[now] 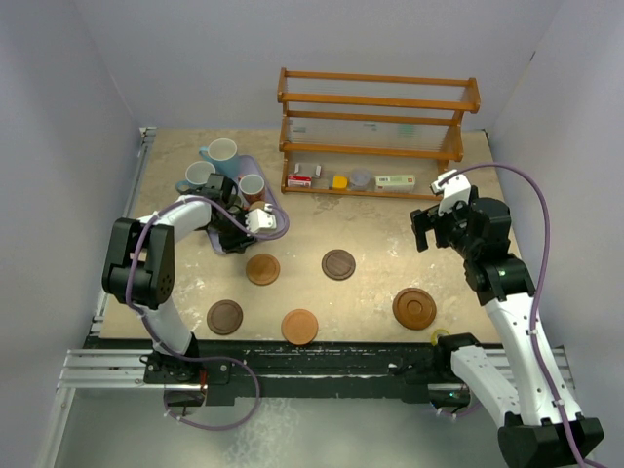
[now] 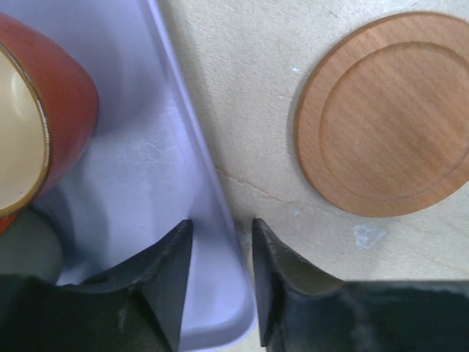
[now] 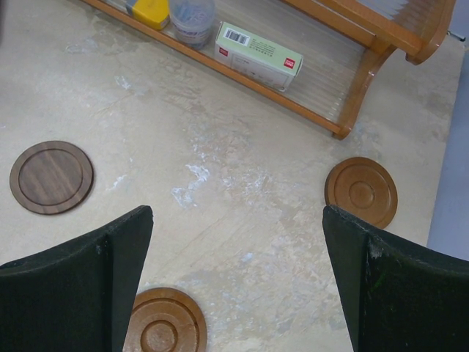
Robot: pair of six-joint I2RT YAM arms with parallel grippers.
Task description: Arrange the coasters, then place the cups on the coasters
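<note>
Hand, left point(image 2: 218, 227): fingers a narrow gap apart, straddling the wall of the lavender tray point(image 2: 146, 161), one finger inside and one outside over bare surface. Whether the pads bear on that wall I cannot tell; the wrist view is too close. No cup or coaster sits between them.

Inside the tray, just left of the fingers, a reddish cup point(image 2: 66, 95) with a cream inside, standing upright. Outside it, near the wall, an orange-brown coaster point(image 2: 388, 117) lies flat.

Hand, right point(image 3: 236, 213): spread wide, holding nothing, over the surface well apart from the tray.

Coasters: five show from above, spaced across the near half of the surface point(image 1: 299, 327). The right wrist view shows another ringed one point(image 3: 361, 192) by the foot of the wooden rack point(image 1: 378, 127).

Cups: clustered at the far left on and around the tray, blue ones point(image 1: 222, 151) at the back.

Handling, my judgement: the cups look glazed, so stiff, slick and breakable. Best pinched across the rim wall, one finger inside, or at the handle. Coasters look thin and light; take them at the edge, as they lie flush and may slide.
</note>
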